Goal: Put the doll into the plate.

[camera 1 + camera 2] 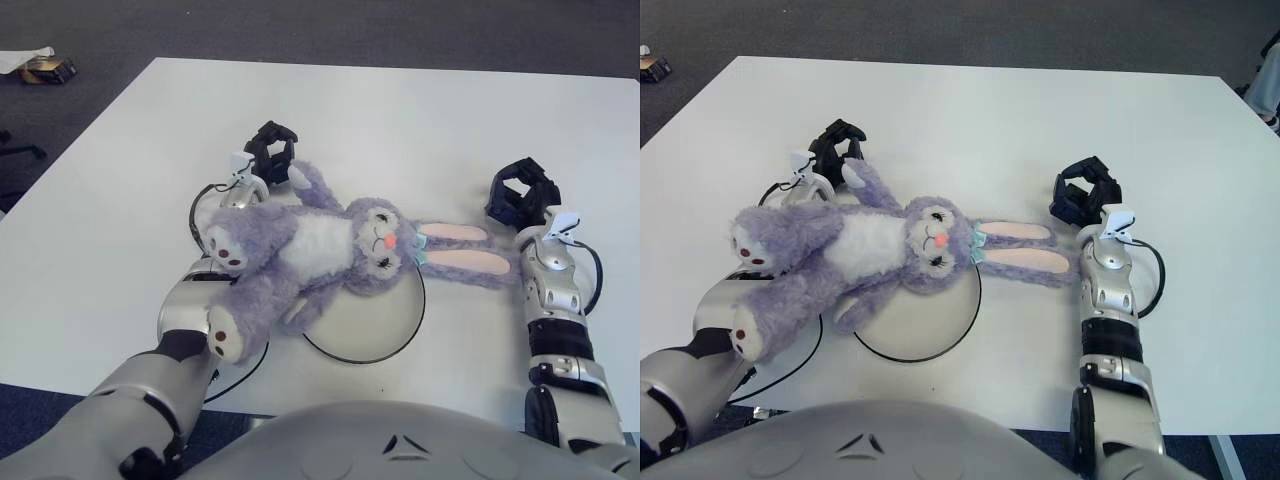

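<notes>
White table [420,110] — doll [310,245] over plate [385,330], partly hiding left arm [270,155].

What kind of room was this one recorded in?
Probably an office or lab room, not a home: a plain white table stands on dark grey carpet, and it holds only a doll and a plate between the left hand and right hand.

White table [420,110] on dark grey, perhaps carpeted, floor [300,30].
</notes>
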